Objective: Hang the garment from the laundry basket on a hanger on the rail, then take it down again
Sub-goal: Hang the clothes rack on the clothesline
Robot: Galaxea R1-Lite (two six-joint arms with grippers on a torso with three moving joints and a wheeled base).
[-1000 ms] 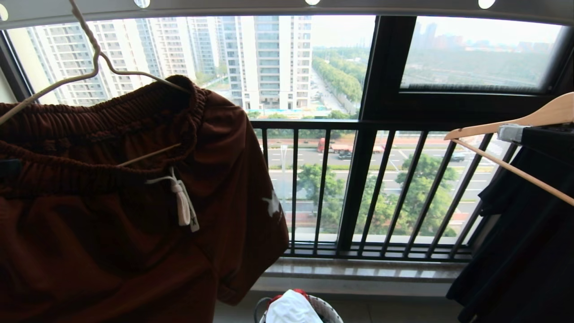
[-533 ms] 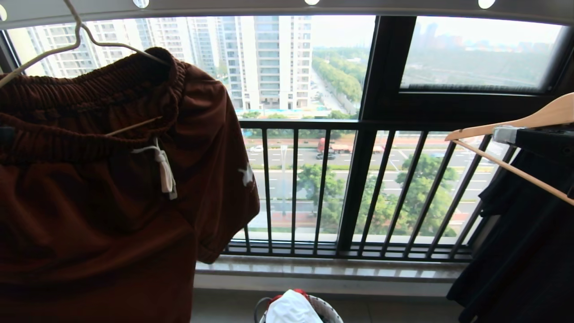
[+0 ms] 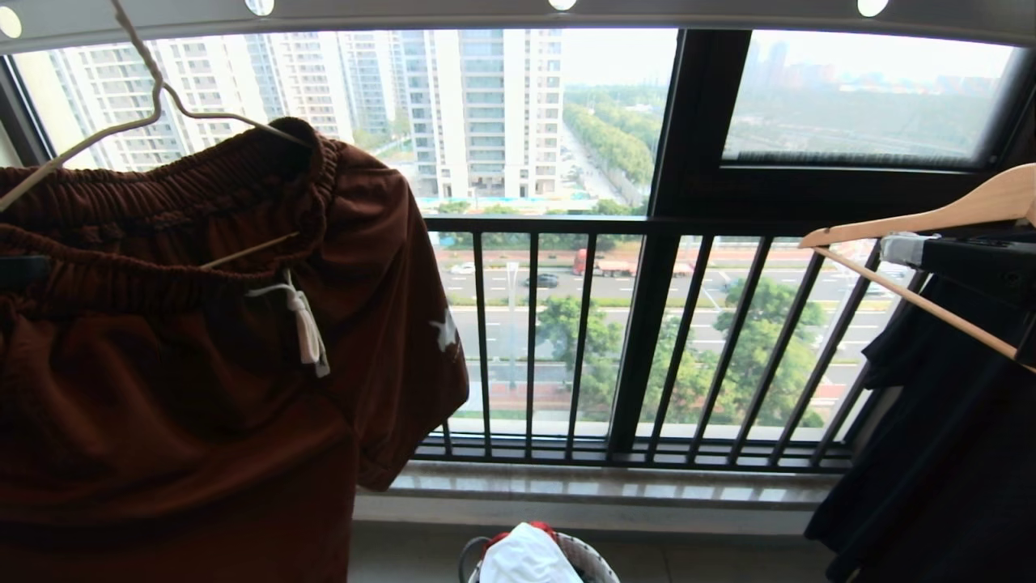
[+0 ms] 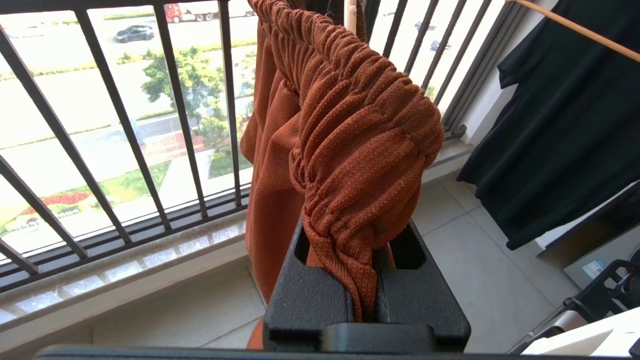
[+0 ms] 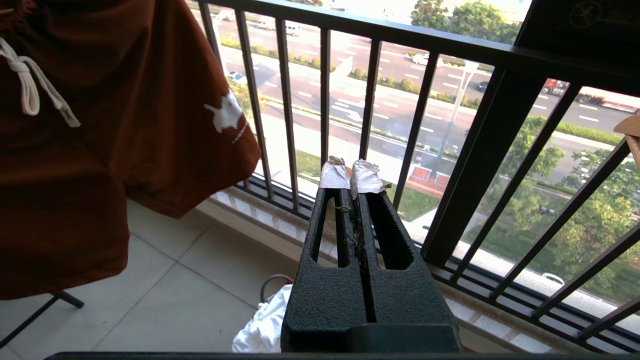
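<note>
**Desk:** What's the risk in this shot?

**Photographer:** The left hand pinches the gathered waistband of the rust-brown shorts, which sit threaded on the cream wire hanger. The hanger's hook reaches up toward the grey rail, but whether it has caught a hole there I cannot tell. If it hasn't and the hand lets go, hanger and shorts would probably drop to the floor. A sideways tug on the cloth could also drag the waistband off the hanger's end.

**Desk:** And the other arm?

**Photographer:** The right hand hangs idle in front of the black balustrade, fingers pressed together, holding nothing.

**Desk:** Room to move?

**Photographer:** Tight on the flanks. A wooden hanger carrying dark clothing crowds the right side; the balustrade closes off the front. The open stretch lies between the shorts and that dark clothing. Below, the laundry basket holds a white cloth, so anything that falls may land there or on the tiles beside it.
</note>
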